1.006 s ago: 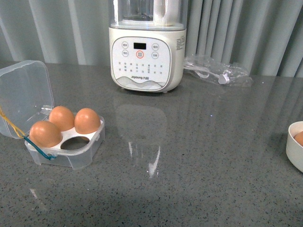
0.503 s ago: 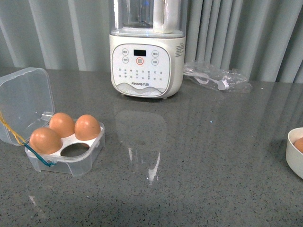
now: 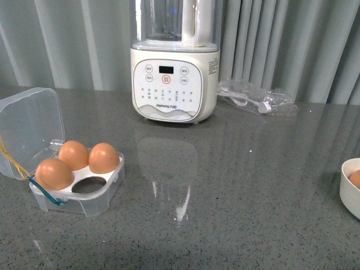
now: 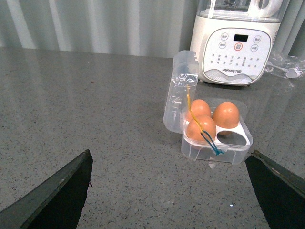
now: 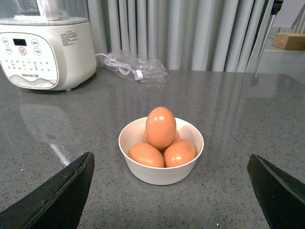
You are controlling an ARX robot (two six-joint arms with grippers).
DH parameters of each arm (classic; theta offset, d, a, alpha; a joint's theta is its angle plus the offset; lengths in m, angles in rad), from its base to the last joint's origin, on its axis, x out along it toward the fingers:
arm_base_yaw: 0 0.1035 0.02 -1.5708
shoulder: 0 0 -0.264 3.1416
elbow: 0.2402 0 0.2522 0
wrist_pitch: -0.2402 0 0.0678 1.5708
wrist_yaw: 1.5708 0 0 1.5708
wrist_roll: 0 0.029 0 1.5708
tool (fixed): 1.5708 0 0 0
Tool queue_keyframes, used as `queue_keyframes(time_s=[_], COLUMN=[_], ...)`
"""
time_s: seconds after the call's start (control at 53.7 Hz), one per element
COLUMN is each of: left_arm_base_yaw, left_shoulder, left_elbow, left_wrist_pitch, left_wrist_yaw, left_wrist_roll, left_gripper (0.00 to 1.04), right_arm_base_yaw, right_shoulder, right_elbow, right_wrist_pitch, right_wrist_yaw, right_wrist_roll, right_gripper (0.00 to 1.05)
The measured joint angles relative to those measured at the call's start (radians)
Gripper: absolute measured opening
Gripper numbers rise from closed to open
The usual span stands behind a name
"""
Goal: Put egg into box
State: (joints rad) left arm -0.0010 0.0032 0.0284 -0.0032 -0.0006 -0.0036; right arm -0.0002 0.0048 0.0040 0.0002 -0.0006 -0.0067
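The left claw [image 4: 170, 153] has its two dark fingers [image 4: 62, 191] spread wide, with nothing between them. Just ahead of it on the grey table [image 4: 86, 105] sits the box [image 4: 217, 153], lid swung open. Three brown eggs fill three of its hollows, and the fourth hollow [image 4: 233, 138], on the side nearest the claw, is bare.

The right claw [image 5: 170, 156] is equally wide apart and holds nothing. Directly ahead of it, centred between its fingers, is a white bowl [image 5: 143, 174] of eggs. The egg [image 5: 160, 126] rests on top of the pile, and only this wrist view shows it fully.

The front view shows neither claw. It catches only a sliver of the bowl at its edge, and it shows the box well apart from the bowl, with a white blender [image 3: 174, 84] beyond both.
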Motion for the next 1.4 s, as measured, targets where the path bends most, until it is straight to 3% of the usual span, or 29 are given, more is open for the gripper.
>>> queue_keyframes(time_s=[0.075, 0.186, 0.317, 0.503, 0.782, 1.118, 1.397], left_arm_base_yaw=[0.000, 0.000, 0.000, 0.000, 0.000, 0.000, 0.000], left_shoulder=[0.000, 0.000, 0.000, -0.001, -0.001, -0.001, -0.001], left_elbow=[0.000, 0.000, 0.000, 0.000, 0.000, 0.000, 0.000], left_wrist_pitch=[0.000, 0.000, 0.000, 0.000, 0.000, 0.000, 0.000], left_wrist_yaw=[0.000, -0.002, 0.000, 0.000, 0.000, 0.000, 0.000], left_wrist_roll=[0.000, 0.000, 0.000, 0.000, 0.000, 0.000, 0.000], left_gripper=[0.98, 0.98, 0.98, 0.98, 0.98, 0.98, 0.98], right_arm_base_yaw=[0.000, 0.021, -0.040, -0.129, -0.141, -0.097, -0.083], right_shoulder=[0.000, 0.121, 0.244, 0.534, 1.040, 1.336, 1.413], right_elbow=[0.000, 0.049, 0.075, 0.173, 0.316, 0.505, 0.528], right_wrist_pitch=[0.000, -0.064, 0.045, 0.314, 0.621, 0.585, 0.523], right_wrist_yaw=[0.001, 0.188, 0.142, 0.057, 0.036, -0.090, -0.183], right_wrist_roll=[0.000, 0.028, 0.026, 0.013, 0.005, 0.038, 0.046], right_gripper=[0.97, 0.97, 0.97, 0.97, 0.97, 0.97, 0.97])
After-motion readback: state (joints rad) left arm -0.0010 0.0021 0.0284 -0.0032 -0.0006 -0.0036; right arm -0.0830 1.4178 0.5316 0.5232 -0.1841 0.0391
